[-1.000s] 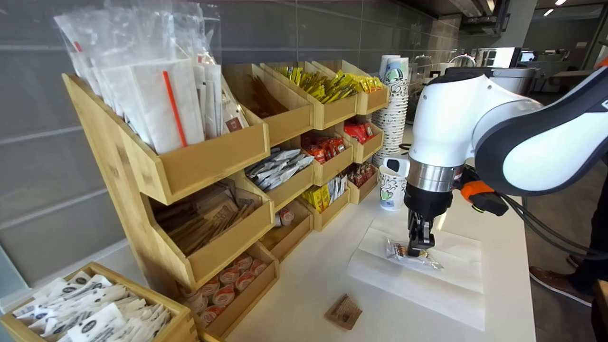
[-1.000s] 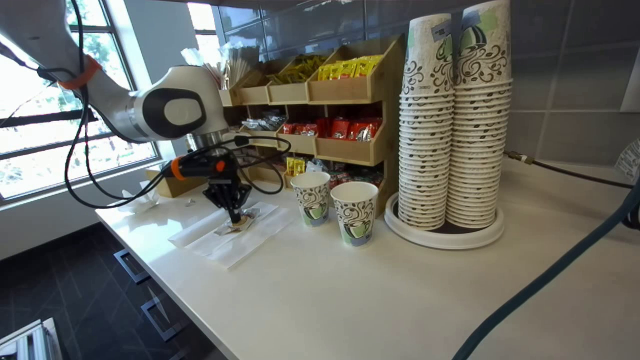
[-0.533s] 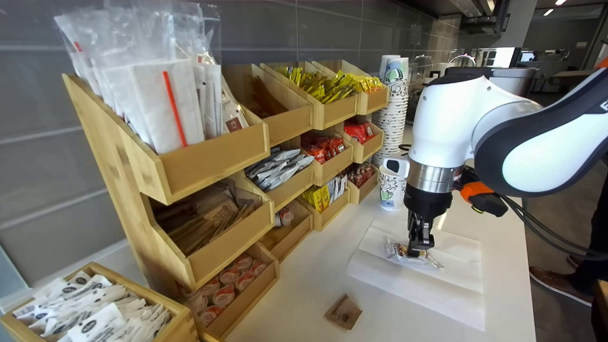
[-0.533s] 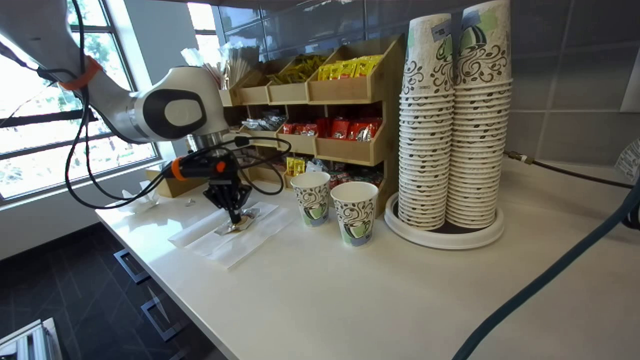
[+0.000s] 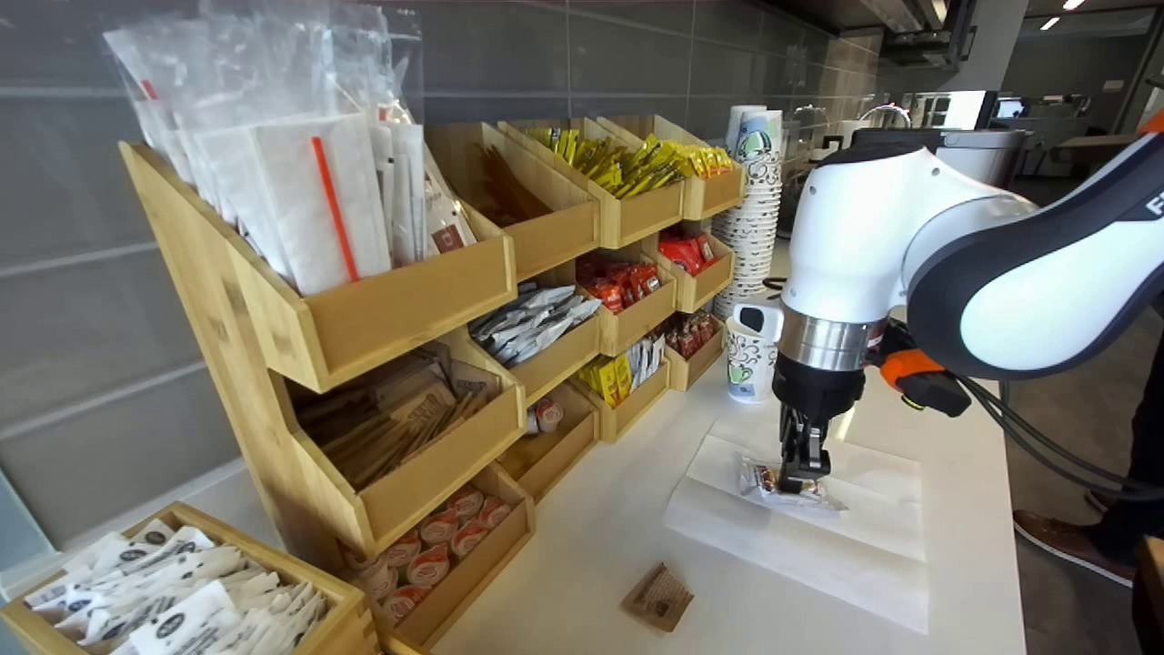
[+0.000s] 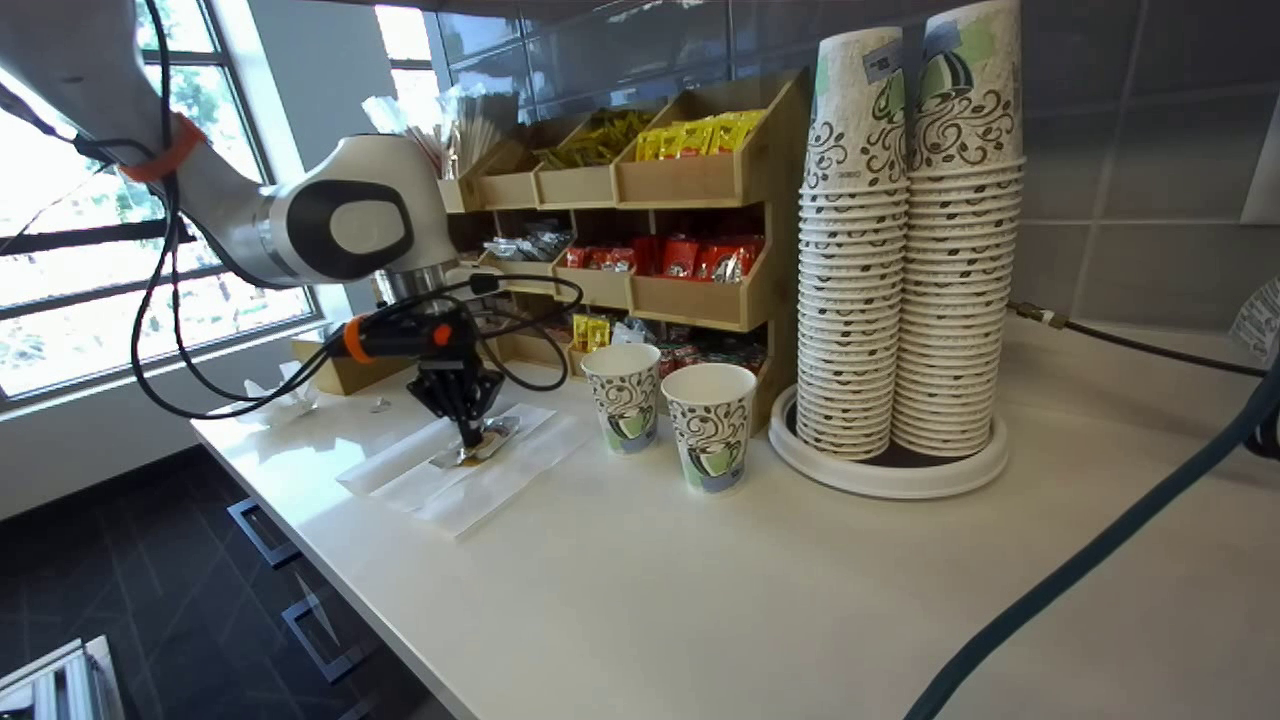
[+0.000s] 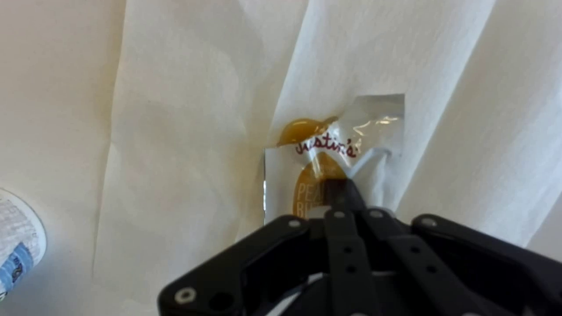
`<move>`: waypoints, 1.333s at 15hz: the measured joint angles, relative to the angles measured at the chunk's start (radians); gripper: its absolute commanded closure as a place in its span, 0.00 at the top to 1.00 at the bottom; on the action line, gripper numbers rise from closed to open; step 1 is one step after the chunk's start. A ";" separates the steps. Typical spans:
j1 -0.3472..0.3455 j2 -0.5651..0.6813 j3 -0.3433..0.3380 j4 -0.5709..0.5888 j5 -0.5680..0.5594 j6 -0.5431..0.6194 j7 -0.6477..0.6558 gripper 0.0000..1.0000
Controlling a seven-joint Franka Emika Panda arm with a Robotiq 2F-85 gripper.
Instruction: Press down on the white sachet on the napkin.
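The white sachet (image 7: 316,164) has red and brown print and lies on the napkin; it shows in both exterior views too (image 5: 760,477) (image 6: 497,434). An amber-brown blob (image 7: 300,131) sits at the sachet's torn-looking edge in the wrist view. The napkin (image 7: 175,166) is a flat white creased sheet on the counter, seen also in both exterior views (image 5: 818,557) (image 6: 482,505). My gripper (image 7: 344,184) is shut, pointing straight down, its fingertips on top of the sachet's middle. It shows in both exterior views (image 5: 794,486) (image 6: 472,440). The fingers and linkage hide part of the sachet.
A wooden rack (image 5: 400,300) with packets stands along the wall. Paper cups (image 6: 710,425) stand beside the napkin, with tall cup stacks (image 6: 900,260) further along. A small brown packet (image 5: 659,597) lies on the counter near the rack. The counter edge (image 5: 1011,546) is beyond the napkin.
My gripper has moved down very slightly on the sachet. The sachet looks a little flatter, and a brownish patch now shows at its edge in an exterior view.
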 measured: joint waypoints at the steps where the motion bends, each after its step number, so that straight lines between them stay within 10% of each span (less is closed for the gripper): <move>1: 0.000 0.000 0.000 0.000 0.000 0.001 0.000 0.00; 20: 0.001 0.005 0.004 0.004 0.008 0.022 0.000 0.00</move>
